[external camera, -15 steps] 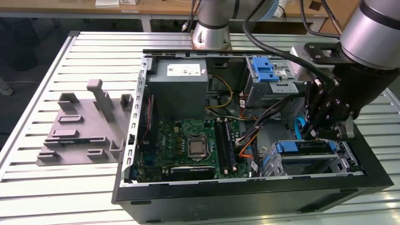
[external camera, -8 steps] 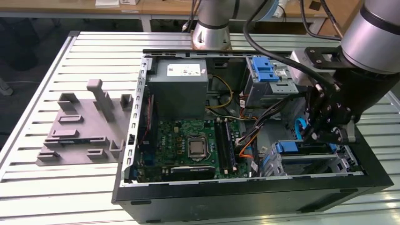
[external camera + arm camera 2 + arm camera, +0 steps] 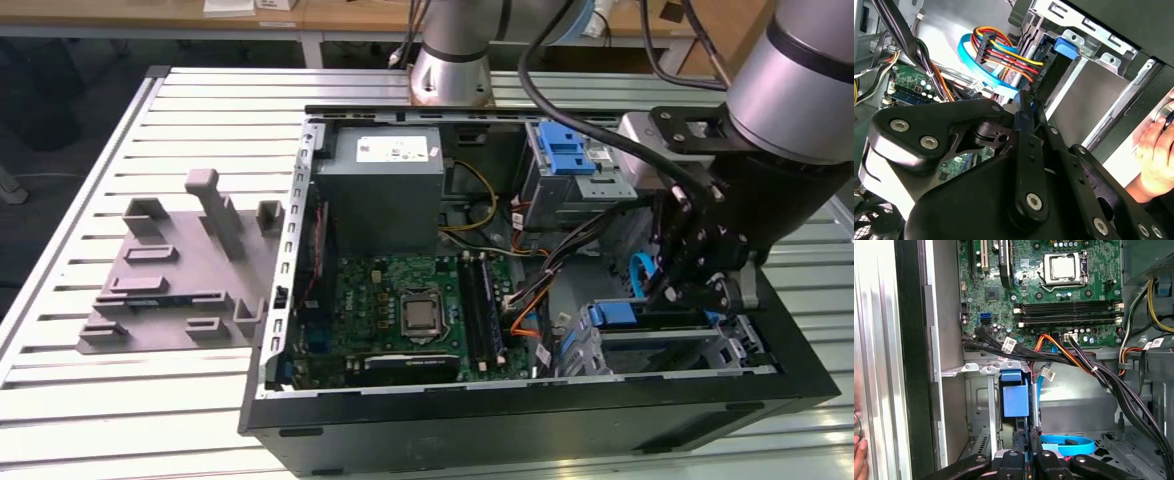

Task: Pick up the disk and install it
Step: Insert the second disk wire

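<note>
The tool (image 3: 1028, 450) reaches down into the open computer case (image 3: 534, 415), on the exterior view's right side. Its fingers are squeezed thin on the disk's (image 3: 1015, 399) blue frame, holding the disk on edge so it slides into the metal drive bay (image 3: 985, 405).

From my console: the tabletop (image 3: 80, 400) reads as ribbed, bare brushed metal; the computer case (image 3: 534, 425) wears matt black paint outside, dull grey sheet steel within. The end effector (image 3: 1026, 460) linkage is matt black. The latch tab (image 3: 1015, 399) is smooth blue plastic; the motherboard (image 3: 400, 310), glossy green.
</note>
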Controlling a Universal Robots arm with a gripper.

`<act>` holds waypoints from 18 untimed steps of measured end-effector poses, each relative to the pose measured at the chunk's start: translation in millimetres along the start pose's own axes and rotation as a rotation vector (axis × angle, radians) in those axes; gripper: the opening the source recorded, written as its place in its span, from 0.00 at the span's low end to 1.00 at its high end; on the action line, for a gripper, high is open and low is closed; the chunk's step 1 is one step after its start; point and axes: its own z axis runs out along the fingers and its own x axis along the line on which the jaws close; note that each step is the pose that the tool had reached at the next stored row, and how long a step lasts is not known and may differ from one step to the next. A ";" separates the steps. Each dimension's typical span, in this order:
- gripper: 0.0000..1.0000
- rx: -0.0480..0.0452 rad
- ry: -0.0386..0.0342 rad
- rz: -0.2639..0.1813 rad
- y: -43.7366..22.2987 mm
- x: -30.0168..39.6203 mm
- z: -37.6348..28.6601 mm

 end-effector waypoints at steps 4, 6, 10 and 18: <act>0.16 0.0000 0.0003 0.000 0.0 0.2 0.7; 0.16 0.0000 0.0002 0.000 0.0 0.3 1.1; 0.16 0.0000 -0.0001 0.000 -0.2 0.4 1.8; 0.16 -0.0003 -0.0044 0.000 -1.1 0.3 2.9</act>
